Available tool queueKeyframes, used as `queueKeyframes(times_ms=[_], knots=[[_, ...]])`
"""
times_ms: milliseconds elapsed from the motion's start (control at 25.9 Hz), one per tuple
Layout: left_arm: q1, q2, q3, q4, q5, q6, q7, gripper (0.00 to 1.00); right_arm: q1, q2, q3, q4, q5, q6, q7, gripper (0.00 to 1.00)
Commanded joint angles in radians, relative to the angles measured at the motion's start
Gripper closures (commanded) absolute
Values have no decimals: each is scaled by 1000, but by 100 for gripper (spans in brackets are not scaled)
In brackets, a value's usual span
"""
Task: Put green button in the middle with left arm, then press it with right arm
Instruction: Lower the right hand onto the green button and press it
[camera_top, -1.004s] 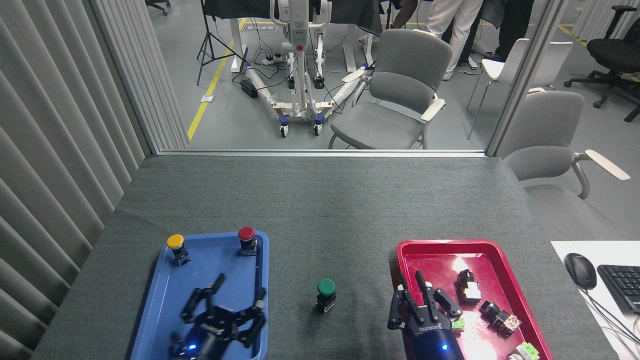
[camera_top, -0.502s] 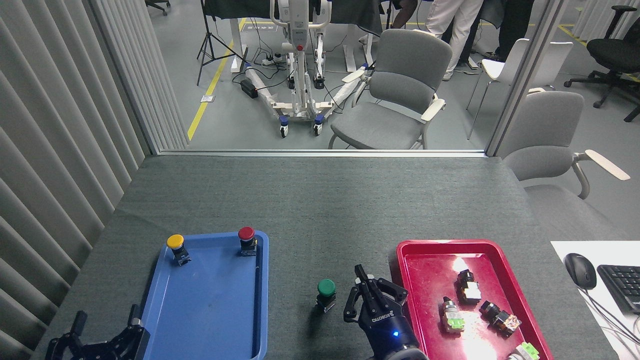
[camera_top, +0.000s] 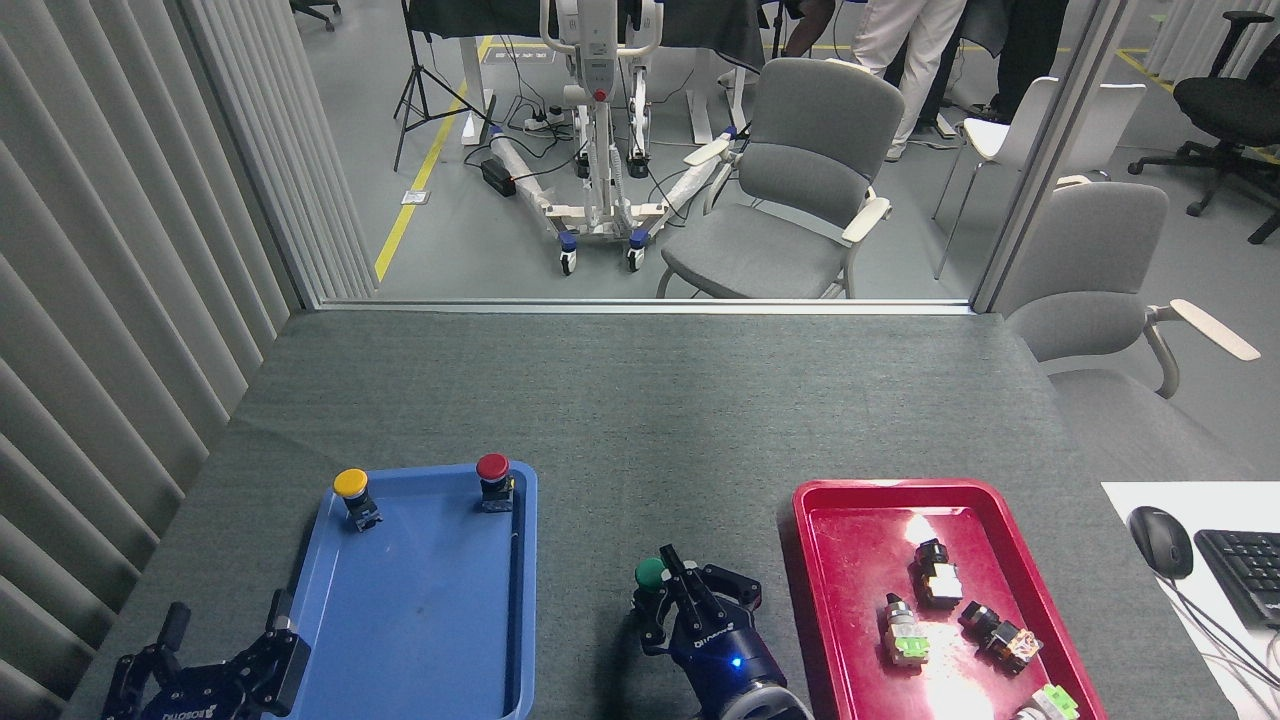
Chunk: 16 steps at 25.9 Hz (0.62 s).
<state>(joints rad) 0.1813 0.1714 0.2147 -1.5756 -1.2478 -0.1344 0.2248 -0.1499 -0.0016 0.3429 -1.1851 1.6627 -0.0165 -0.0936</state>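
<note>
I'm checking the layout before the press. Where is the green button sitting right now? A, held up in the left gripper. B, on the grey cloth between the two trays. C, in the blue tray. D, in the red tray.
B: the green button stands on the grey cloth between the trays, the right gripper beside it.

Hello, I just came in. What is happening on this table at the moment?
A two-armed robot is working with push-buttons. The green button stands on the grey cloth between the blue tray and the red tray. The right gripper is right at it, fingers bunched over its cap, seemingly about to press or pressing. The left gripper is open near the table's front left corner, holding nothing. A yellow button and a red button stand in the blue tray.
</note>
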Motion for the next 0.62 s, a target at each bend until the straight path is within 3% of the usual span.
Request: queueKeyframes(times_ms=[0, 579], knots=[[-31, -10, -6, -1, 5, 4, -19, 1, -7, 5, 13, 12, 0, 9, 0, 100], [-115, -7, -34, 52, 5, -8, -67, 0, 1, -6, 31, 56, -9, 13, -2, 100]])
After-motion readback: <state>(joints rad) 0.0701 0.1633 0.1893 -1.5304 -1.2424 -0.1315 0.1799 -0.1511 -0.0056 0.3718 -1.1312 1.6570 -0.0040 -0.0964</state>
